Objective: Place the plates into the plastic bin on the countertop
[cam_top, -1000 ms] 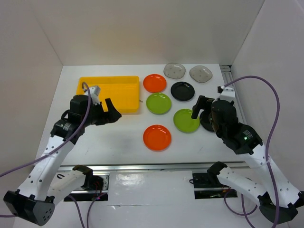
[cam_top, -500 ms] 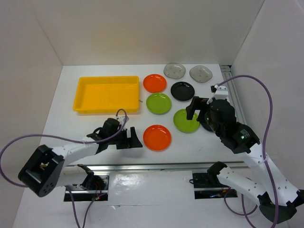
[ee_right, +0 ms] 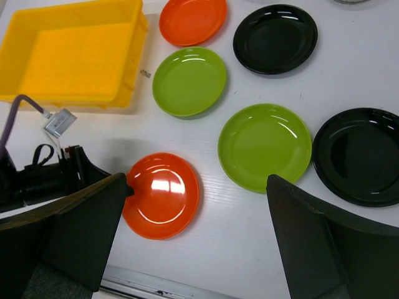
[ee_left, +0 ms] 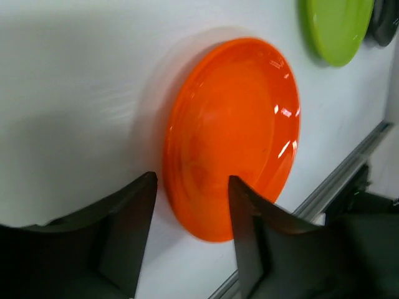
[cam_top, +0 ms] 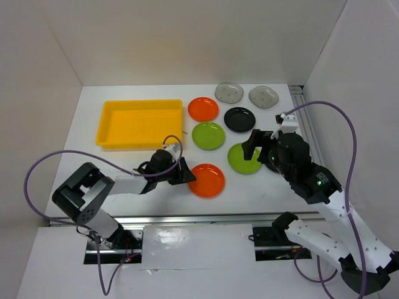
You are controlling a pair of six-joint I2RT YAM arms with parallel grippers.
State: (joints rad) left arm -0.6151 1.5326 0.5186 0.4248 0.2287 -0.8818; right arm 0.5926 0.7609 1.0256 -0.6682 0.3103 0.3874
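Left end effector [ee_left: 191,179] astride orange plate [ee_left: 240,118] rim, wrist view only

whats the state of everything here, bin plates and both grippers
yellow bin: empty
near orange plate: flat on the countertop, unlifted
left gripper: open, astride the near orange plate's rim
right gripper: open, holding nothing
far orange plate: on countertop, outside bin
lime green plates: both outside bin
black plates: both outside bin
smoky-grey plates: both outside bin
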